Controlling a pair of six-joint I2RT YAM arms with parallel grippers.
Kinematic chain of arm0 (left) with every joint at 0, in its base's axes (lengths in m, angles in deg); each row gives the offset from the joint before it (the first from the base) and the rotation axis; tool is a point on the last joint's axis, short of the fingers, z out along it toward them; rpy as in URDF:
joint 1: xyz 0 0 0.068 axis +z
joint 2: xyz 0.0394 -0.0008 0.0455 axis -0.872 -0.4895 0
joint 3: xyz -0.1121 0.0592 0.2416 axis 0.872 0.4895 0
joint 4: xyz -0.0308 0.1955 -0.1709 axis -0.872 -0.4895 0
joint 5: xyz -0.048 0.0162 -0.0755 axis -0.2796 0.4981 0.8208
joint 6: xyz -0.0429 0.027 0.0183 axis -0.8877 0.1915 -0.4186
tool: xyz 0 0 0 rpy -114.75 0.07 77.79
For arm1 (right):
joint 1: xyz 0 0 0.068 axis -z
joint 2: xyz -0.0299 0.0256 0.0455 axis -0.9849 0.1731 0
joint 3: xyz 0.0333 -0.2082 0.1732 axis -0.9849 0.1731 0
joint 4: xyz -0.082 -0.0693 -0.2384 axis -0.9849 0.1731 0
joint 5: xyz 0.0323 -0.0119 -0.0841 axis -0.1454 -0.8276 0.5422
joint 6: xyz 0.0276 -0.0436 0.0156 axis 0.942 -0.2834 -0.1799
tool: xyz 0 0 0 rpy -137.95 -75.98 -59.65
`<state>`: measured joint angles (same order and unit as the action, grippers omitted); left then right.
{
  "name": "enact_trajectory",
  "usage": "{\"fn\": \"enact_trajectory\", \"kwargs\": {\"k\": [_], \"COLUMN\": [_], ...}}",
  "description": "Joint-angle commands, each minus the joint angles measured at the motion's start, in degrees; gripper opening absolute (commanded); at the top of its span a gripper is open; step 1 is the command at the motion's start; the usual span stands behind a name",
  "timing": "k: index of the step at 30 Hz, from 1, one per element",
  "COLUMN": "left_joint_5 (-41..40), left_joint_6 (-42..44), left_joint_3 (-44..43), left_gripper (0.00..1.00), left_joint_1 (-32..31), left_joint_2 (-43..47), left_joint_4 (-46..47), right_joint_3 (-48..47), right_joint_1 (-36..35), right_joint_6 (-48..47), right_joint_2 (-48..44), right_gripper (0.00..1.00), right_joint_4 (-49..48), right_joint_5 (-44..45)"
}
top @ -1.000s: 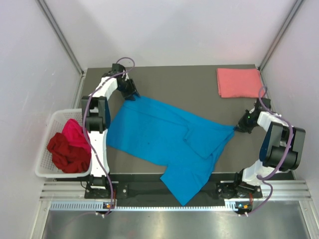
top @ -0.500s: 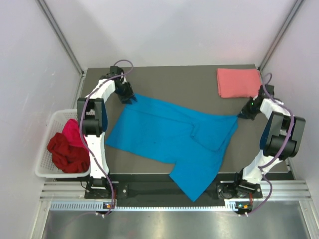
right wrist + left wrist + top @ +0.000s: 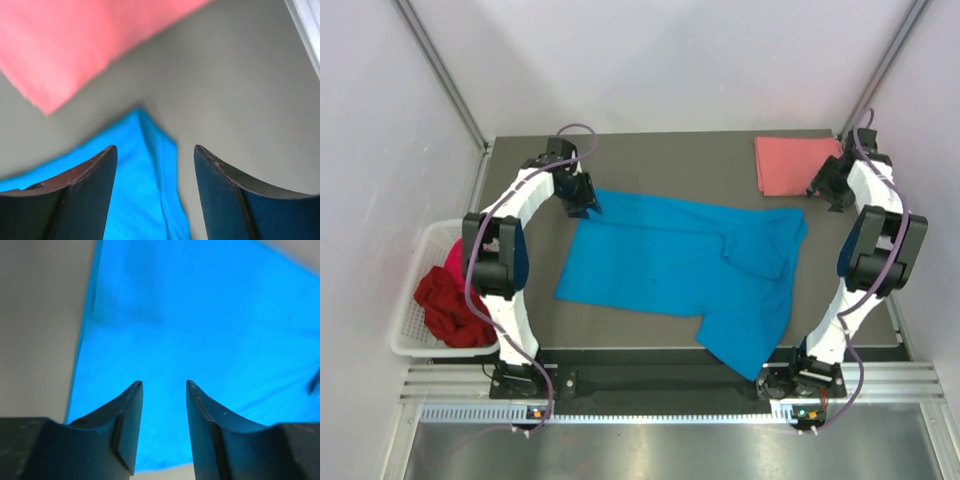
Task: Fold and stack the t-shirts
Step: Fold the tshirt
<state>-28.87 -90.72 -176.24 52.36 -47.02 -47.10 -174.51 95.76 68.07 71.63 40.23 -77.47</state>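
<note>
Blue t-shirt lies spread out, mostly flat, across the middle of the dark tabletop. One sleeve is folded over near its right end and its lower right part hangs over the near edge. Salmon pink t-shirt sits folded in the far right corner, apart from the blue one. Dark red t-shirt and magenta t-shirt are bunched in the white basket, off the tabletop's left edge.

Left tool is at the blue shirt's far left corner. Its fingers stand apart with nothing pinched between them, and blue cloth fills the wrist view beyond the tips with bare tabletop to the left.

Right tool is over the gap between the salmon shirt and the blue shirt's far right corner. Its fingers are spread wide and hold nothing. In the wrist view the blue corner lies between and just above the tips and the salmon edge is at upper left, the two not touching.
</note>
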Motion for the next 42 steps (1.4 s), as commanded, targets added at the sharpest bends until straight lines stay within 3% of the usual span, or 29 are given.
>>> {"fn": "enact_trajectory", "kwargs": {"k": [1,4,9,13,16,18,23,27,37,42], "left_joint_5": [-5.9,-11.2,-12.2,-9.7,-9.4,-9.8,-7.6,-4.9,0.7,1.1], "left_joint_6": [2.1,2.4,1.5,0.7,1.4,3.8,10.8,15.4,17.5,17.2], "left_joint_3": [6.5,14.6,26.3,27.8,21.5,13.4,-5.9,-14.2,-19.2,-13.7], "left_gripper": [0.44,0.42,0.42,0.47,0.56,0.62,0.63,0.63,0.57,0.54], "left_joint_1": [-0.6,-0.7,-0.8,-0.8,-0.7,-0.4,1.0,1.8,1.8,1.6], "left_joint_2": [10.6,16.8,23.7,25.5,20.8,16.7,0.0,-8.1,-18.5,-16.6], "left_joint_4": [-3.1,-4.4,-4.0,0.4,4.3,5.6,5.5,8.4,16.8,17.8], "right_joint_3": [0.6,6.7,20.1,30.5,31.1,29.9,26.2,25.9,24.5,24.4], "right_joint_1": [-3.9,-9.4,-27.8,-37.0,-40.8,-41.5,-41.2,-40.2,-32.1,-30.8], "right_joint_6": [-2.3,-3.2,-1.6,2.4,4.0,3.9,3.0,2.8,0.9,0.9], "right_joint_2": [-12.8,-21.5,-30.6,-35.4,-36.1,-37.3,-39.0,-40.5,-39.1,-36.9], "right_gripper": [0.64,0.65,0.66,0.66,0.66,0.66,0.66,0.67,0.66,0.66], "right_joint_4": [9.8,10.7,9.2,3.0,3.8,4.6,9.3,11.1,12.3,10.5], "right_joint_5": [6.9,3.8,-3.8,-8.7,-9.4,-9.7,-9.1,-9.2,-12.8,-13.9]}}
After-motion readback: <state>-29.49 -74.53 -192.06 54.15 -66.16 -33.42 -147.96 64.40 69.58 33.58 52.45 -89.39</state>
